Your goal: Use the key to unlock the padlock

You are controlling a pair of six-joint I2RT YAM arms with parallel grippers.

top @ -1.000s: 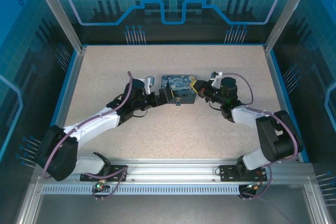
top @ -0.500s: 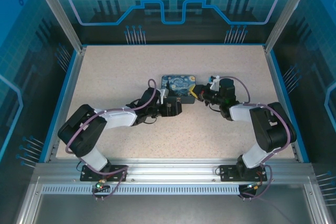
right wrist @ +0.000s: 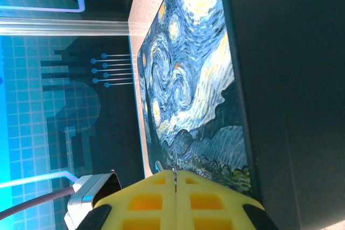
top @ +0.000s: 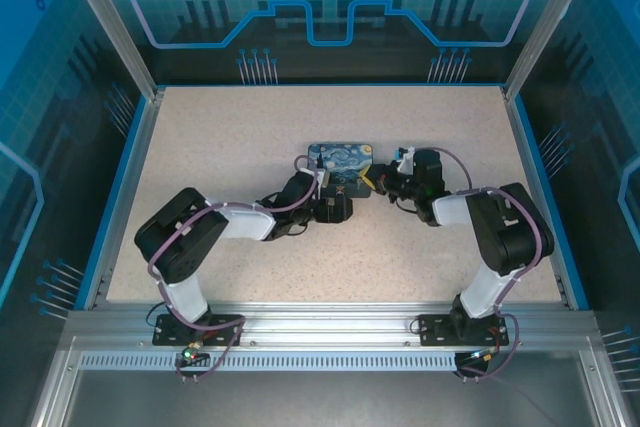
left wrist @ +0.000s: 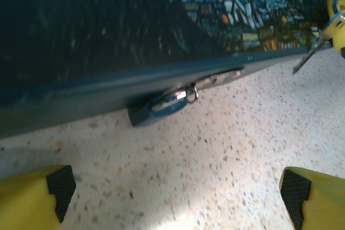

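Note:
The small blue padlock (left wrist: 160,106) lies on the table against the near edge of the Starry Night box (left wrist: 108,25), its silver shackle hooked into the box's latch. My left gripper (left wrist: 175,192) hovers just in front of it, wide open, with nothing between the yellow fingers (left wrist: 32,197). My right gripper (right wrist: 174,179) is shut on the key (right wrist: 174,174), a thin sliver pinched between the pads. In the left wrist view the key (left wrist: 308,56) pokes down past the box's right corner, apart from the padlock. From above, both grippers (top: 333,209) (top: 372,180) meet at the box (top: 340,157).
The speckled table (top: 250,127) has open room to the left, right and front of the box. Blue walls and metal posts (top: 110,27) fence the work area. The arm bases sit on the rail (top: 320,332) at the near edge.
My left arm has folded in and swung right, bringing its open gripper in front of the box's near edge. The right gripper moved lower, still shut on the key.

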